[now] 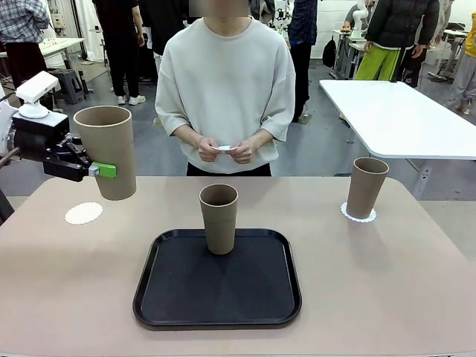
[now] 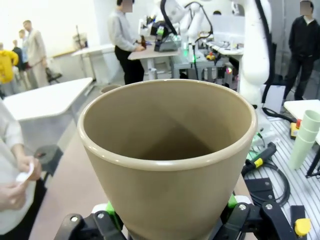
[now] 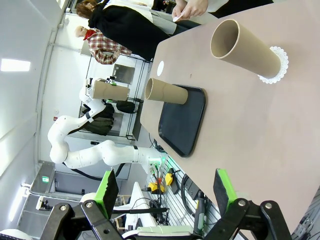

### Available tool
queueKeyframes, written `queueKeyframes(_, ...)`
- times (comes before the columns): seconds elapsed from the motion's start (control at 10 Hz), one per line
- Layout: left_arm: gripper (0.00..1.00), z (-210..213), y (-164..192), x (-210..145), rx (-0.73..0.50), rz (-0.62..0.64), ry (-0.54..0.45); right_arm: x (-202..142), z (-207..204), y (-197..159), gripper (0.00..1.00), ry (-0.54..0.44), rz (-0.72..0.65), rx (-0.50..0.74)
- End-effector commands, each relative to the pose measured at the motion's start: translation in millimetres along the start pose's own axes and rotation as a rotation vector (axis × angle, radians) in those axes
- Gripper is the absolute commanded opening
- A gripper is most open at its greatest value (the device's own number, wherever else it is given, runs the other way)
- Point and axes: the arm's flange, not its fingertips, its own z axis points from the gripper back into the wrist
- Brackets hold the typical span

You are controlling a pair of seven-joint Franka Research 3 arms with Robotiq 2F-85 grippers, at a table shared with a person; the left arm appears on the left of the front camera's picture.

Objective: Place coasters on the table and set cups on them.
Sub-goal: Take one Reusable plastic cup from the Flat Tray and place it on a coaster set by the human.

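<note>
Front: left claw gripping cup, raised off surface, bare coaster nearby; second cup on black tray, third cup on right coaster. Left wrist: gripped cup's base cut off below. Right wrist: right claw spread wide, empty

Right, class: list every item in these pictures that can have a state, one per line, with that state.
Left tan tapered cup: held aloft by left claw.
Middle tan cup: upright on black plastic tray.
Right tan cup: upright on right white scalloped paper coaster.
Left white coaster: bare, on beige table.
Third coaster: in person's hands.
Right claw: open, empty.
</note>
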Motion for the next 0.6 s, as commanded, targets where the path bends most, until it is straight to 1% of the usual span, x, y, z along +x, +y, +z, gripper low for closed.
queueKeyframes(0.0,0.59,-4,-2,-1,-0.014,-0.014,-0.006,0,0,1,1.00,0.001,-0.011,0.003)
queueKeyframes(0.2,0.59,-4,-2,-1,-0.014,-0.014,-0.006,0,0,1,1.00,0.001,-0.011,0.003)
queueKeyframes(0.3,0.85,-2,-1,-1,-0.006,0.000,0.000,0,0,1,1.00,0.001,-0.011,0.003)
queueKeyframes(0.4,0.85,14,41,-18,-0.051,-0.014,-0.056,0,0,1,1.00,0.001,-0.011,0.003)
queueKeyframes(0.5,0.85,34,74,-35,-0.047,-0.014,-0.090,0,0,1,1.00,0.001,-0.011,0.003)
